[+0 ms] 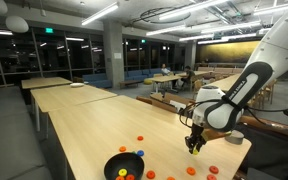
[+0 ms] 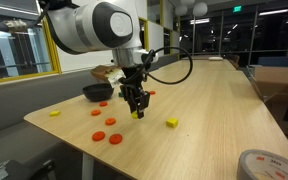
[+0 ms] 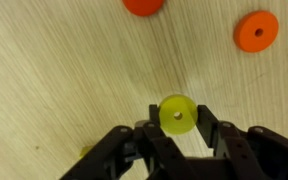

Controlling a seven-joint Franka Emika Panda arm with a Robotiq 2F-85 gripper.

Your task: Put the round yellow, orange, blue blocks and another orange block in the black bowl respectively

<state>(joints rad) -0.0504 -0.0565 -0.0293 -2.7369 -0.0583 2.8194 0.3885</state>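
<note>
In the wrist view my gripper [image 3: 177, 118] is shut on a round yellow block [image 3: 176, 114] with a centre hole, held between both fingers just above the wooden table. Two orange round blocks [image 3: 256, 31] [image 3: 144, 6] lie beyond it. In both exterior views the gripper [image 1: 195, 146] [image 2: 136, 112] hangs low over the table. The black bowl [image 1: 123, 166] stands at the table's near end with small coloured pieces inside, some way from the gripper; it also shows behind the arm [image 2: 96, 92].
Several red-orange discs [image 2: 106, 130] lie on the table near the gripper, with more orange discs [image 1: 209, 172] by the table edge. A yellow cube [image 2: 172, 123] and a yellow piece [image 2: 55, 113] lie apart. A tape roll [image 2: 267, 165] sits in a near corner.
</note>
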